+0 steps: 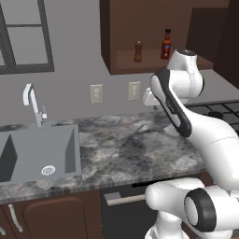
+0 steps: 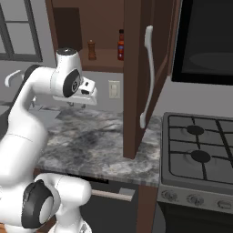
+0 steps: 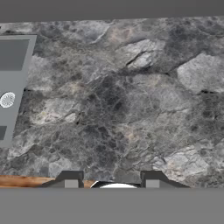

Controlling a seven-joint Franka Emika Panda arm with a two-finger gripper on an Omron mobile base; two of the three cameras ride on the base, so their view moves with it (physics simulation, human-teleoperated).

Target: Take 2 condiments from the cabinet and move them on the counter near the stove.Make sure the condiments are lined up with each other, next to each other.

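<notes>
Two condiments, red bottle [image 1: 166, 44] and pepper mill [image 1: 138, 51], sit small on the cabinet [image 1: 126, 28] shelf; empty gripper [image 3: 111, 178] narrow.

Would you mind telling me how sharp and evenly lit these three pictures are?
Left base view: soft, even light, the red sauce bottle slightly blurred. Right base view: the cabinet recess is shadowed. Hand view: the counter is evenly lit, without glare.

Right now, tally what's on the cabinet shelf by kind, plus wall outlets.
Red sauce bottle: 1
Wooden pepper mill: 1
Wall outlets: 2
Total: 4
Both condiments stand upright and apart on the cabinet shelf.
</notes>
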